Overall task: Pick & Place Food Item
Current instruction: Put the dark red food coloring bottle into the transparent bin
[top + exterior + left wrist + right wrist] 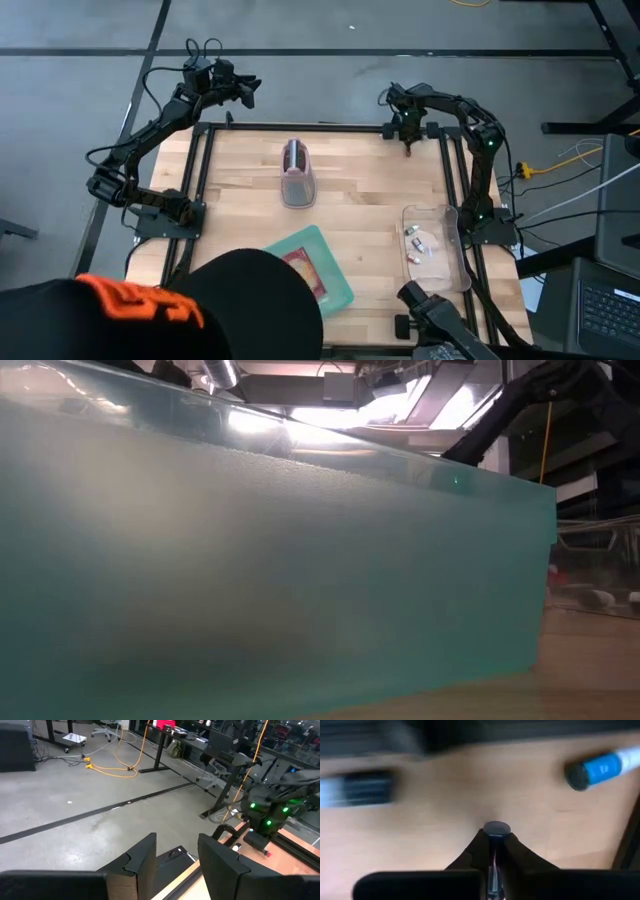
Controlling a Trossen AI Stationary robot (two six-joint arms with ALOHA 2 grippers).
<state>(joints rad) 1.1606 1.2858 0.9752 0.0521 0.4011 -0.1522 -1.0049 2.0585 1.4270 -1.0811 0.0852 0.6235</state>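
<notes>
A teal tray point(335, 285) lies at the table's near edge with a reddish-brown food item point(303, 268) on it. In the low view the tray's wall point(260, 560) fills most of the picture. A clear container point(297, 172) with something pinkish inside lies at the table's far middle. My left gripper point(175, 865) is open and empty, beyond the table's far left corner; it also shows in the high view point(243, 88). My right gripper point(496, 832) is shut, pointing down at the table's far right edge; it also shows in the high view point(407, 137). My right gripper's shut fingertips stand at the bare wooden top point(470, 800), pointing down. I cannot tell whether they touch it.
A clear flat tray point(440, 215) with a few small pale pieces point(420, 245) lies at the table's right edge. A blue and white cylinder point(600, 767) lies near my right gripper. A person's dark head point(250, 305) and an orange and black garment point(130, 305) lean over the near left corner.
</notes>
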